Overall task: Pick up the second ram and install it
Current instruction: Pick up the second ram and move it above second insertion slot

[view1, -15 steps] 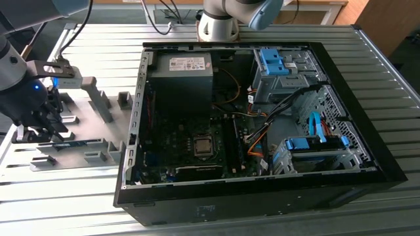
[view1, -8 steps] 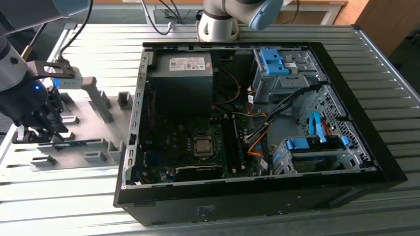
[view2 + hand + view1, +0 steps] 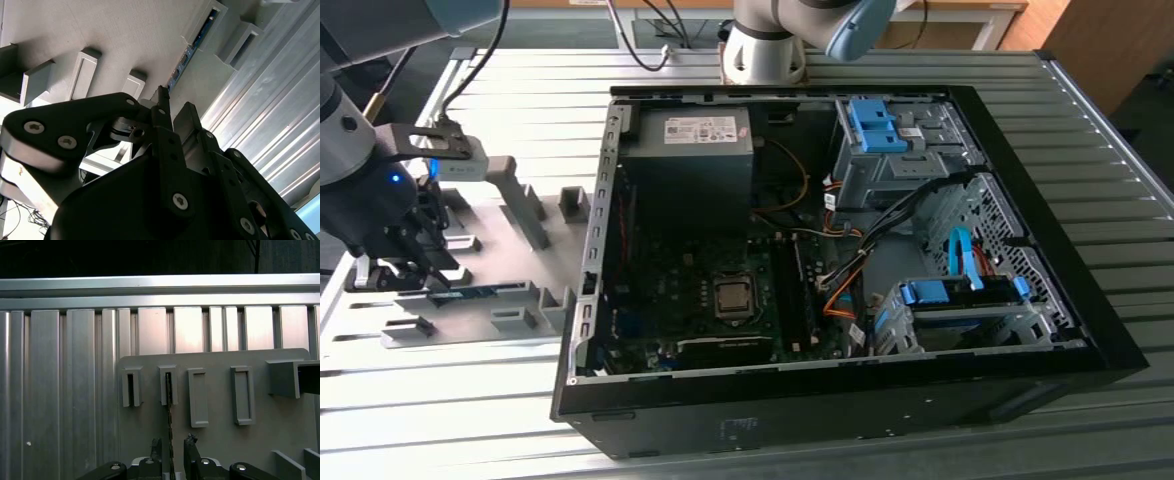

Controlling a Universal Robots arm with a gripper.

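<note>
First wrist view shows the claw (image 3: 173,440) spread astride the edge-on second ram (image 3: 169,405).

Place: robotics lab or assembly test cell, not a home or a shop.
Work surface: ribbed aluminium bench (image 3: 1107,170), the profile slats running its full width.
Robot: arm base (image 3: 765,50) mounted at the bench's far edge, cables (image 3: 654,30) trailing behind it.
Workpiece: desktop computer case (image 3: 854,410) lying open on its side, motherboard (image 3: 707,300) and drive bays exposed.
Fixturing: grey fixture plate (image 3: 520,260) with slotted holder blocks (image 3: 198,397), near the exterior view's left edge of the bench.
Surroundings: wooden furniture (image 3: 1101,40) beyond the far edge.
</note>
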